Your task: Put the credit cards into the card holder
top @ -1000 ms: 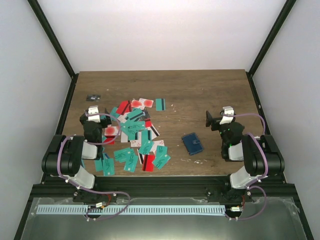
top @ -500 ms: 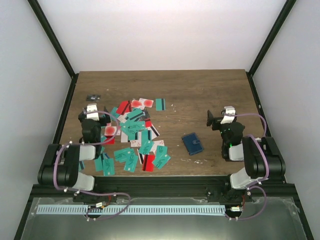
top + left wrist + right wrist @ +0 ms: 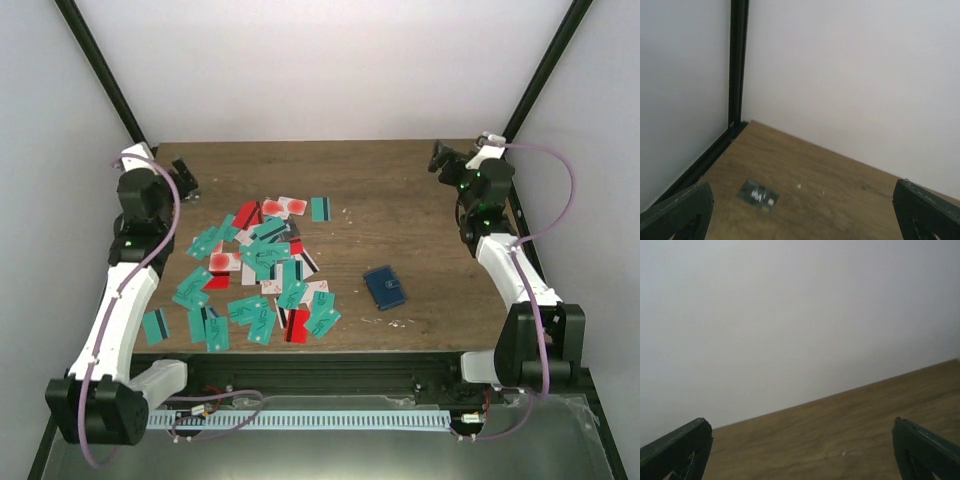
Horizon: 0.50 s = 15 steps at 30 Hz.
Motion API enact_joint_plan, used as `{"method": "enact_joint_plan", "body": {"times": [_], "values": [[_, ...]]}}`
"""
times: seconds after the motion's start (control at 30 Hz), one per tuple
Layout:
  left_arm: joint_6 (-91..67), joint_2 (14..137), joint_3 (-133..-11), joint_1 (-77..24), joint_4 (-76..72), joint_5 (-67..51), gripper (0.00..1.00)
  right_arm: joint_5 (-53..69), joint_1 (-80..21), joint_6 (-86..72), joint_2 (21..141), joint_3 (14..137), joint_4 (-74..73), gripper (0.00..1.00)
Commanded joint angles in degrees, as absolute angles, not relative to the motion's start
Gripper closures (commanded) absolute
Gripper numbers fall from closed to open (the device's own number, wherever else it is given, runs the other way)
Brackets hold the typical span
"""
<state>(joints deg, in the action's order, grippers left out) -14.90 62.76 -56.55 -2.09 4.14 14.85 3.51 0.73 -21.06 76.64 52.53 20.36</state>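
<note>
The credit cards (image 3: 262,268) lie in a loose pile on the left-middle of the wooden table; they are mostly teal, with some red and some white with red blotches. The card holder (image 3: 385,287), dark navy and closed, lies flat to the right of the pile. My left gripper (image 3: 183,176) is raised near the back left corner, open and empty; in the left wrist view (image 3: 800,215) its jaws stand wide apart. My right gripper (image 3: 441,158) is raised near the back right corner, open and empty, and the right wrist view (image 3: 800,452) shows only bare table and wall.
A tiny black-grey object (image 3: 758,196) lies on the table near the back left corner, below my left gripper. Black frame posts (image 3: 100,75) and white walls enclose the table (image 3: 400,200). A few teal cards (image 3: 155,324) lie near the front left edge.
Both arms have risen from their folded pose near the front and stretched toward the back corners. The cards and card holder have not moved.
</note>
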Motion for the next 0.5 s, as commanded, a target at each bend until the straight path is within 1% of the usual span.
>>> {"method": "enact_joint_plan", "body": {"times": [0.0, 0.07, 0.13, 0.27, 0.37, 0.47], "values": [[-23.4, 59.8, -59.8, -1.6, 28.4, 14.6, 0.00, 15.0, 1.6, -27.1, 78.1, 54.9, 5.2, 0.00], [-25.5, 59.7, -59.2, -1.5, 30.7, 10.0, 0.00, 18.2, 1.6, -29.4, 78.4, 55.7, 3.2, 0.00], [-29.0, 59.8, -58.0, -1.5, 32.8, 6.3, 0.00, 19.8, 1.5, -30.8, 80.0, 58.4, -2.6, 0.00], [-28.8, 61.2, -57.2, -1.5, 35.6, -2.0, 0.00, 18.8, 0.5, -29.1, 82.3, 62.4, -14.9, 0.00], [-28.7, 62.1, -56.2, -2.2, 38.1, -8.3, 0.00, 15.7, -1.4, -27.7, 81.1, 62.0, -22.5, 0.00], [-30.0, 62.7, -54.7, -6.6, 39.2, -11.3, 0.00, 14.9, -4.0, -28.6, 78.0, 58.3, -27.2, 0.00]]}}
